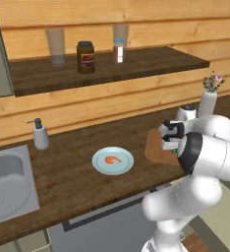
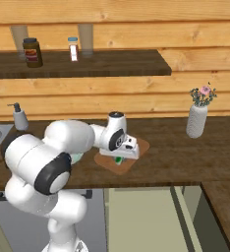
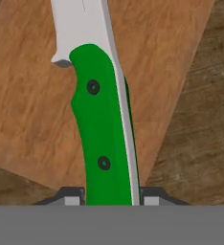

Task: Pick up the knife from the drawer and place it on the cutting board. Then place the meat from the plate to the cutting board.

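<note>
- The two small dark fingertips (image 3: 72, 195) sit closed against either side of the bright green handle of the small knife (image 3: 102, 134), so your white arm's two-finger gripper (image 3: 109, 198) has the knife clamped near the butt of the handle.
- Ahead of the fingers the thin pale blade runs out over the flat reddish-brown wooden cutting board (image 3: 32, 110), with the board's edge and the dark wooden counter (image 3: 200, 139) off to one side of them.
- You cannot tell from these pictures whether the knife already touches the board or hangs just above it.
- In the right base view a bit of green shows under the gripper (image 2: 123, 153), over the near part of the board (image 2: 142, 145).
- As a judgement: the fetch from the drawer looks done, and the first placement is at its last step, letting go.
- The small orange-red curled piece of meat (image 1: 113, 159) lies on the round light blue plate (image 1: 100, 165), well apart from the fingers, on the sink side of the board.
- That second half of the task looks untouched: you have yet to pick up the meat and carry it across to the board.
</note>
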Robot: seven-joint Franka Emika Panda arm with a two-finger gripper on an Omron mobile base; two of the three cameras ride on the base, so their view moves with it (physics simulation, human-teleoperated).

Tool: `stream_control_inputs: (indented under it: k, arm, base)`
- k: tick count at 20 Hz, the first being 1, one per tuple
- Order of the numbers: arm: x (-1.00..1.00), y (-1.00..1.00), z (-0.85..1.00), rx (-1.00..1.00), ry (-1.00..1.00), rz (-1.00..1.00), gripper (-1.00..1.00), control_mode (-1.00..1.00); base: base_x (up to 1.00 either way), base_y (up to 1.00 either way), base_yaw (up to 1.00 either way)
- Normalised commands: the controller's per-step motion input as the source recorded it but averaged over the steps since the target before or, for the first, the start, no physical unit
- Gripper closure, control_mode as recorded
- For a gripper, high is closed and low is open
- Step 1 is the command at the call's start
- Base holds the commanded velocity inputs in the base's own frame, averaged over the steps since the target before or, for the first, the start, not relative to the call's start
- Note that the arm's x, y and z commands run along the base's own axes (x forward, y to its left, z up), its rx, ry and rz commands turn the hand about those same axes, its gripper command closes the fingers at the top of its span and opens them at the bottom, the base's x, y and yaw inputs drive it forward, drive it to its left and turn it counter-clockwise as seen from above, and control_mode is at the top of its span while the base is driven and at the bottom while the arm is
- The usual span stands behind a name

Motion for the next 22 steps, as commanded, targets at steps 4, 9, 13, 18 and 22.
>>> stream_control_inputs:
  k: [4, 9, 13, 18, 22]
  arm:
    - [0.42, -0.26, -0.42, 0.00, 0.01, 0.00, 1.00, -1.00]
    - [0.31, -0.09, -0.44, 0.00, 0.00, 0.00, 1.00, -1.00]
    - [0.09, 0.00, -0.38, 0.00, 0.00, 0.00, 1.00, -1.00]
    - [-0.04, 0.00, -0.14, 0.00, 0.00, 0.00, -1.00, -1.00]
    - [-0.42, 0.00, 0.21, 0.02, -0.01, -0.07, -1.00, -1.00]
  base:
    - [0.00, 0.00, 0.00]
    - [0.00, 0.00, 0.00]
    - [0.00, 0.00, 0.00]
    - [0.00, 0.00, 0.00]
    - [0.00, 0.00, 0.00]
